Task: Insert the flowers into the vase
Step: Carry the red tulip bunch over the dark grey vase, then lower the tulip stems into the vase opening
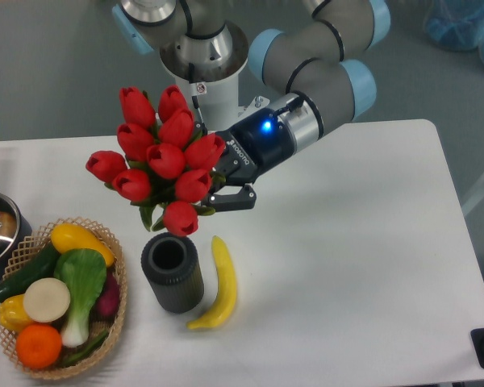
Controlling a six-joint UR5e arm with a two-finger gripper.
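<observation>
Red flowers (163,157) above upright vase (173,272)

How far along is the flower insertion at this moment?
Done: the claw has the flowers gripped and raised. In hand: the bunch hangs above the vase, whose round mouth shows empty, with no stems inside. Left: lower the stems into the mouth and release. A banana lies just beside the vase, so the descent needs care.
</observation>
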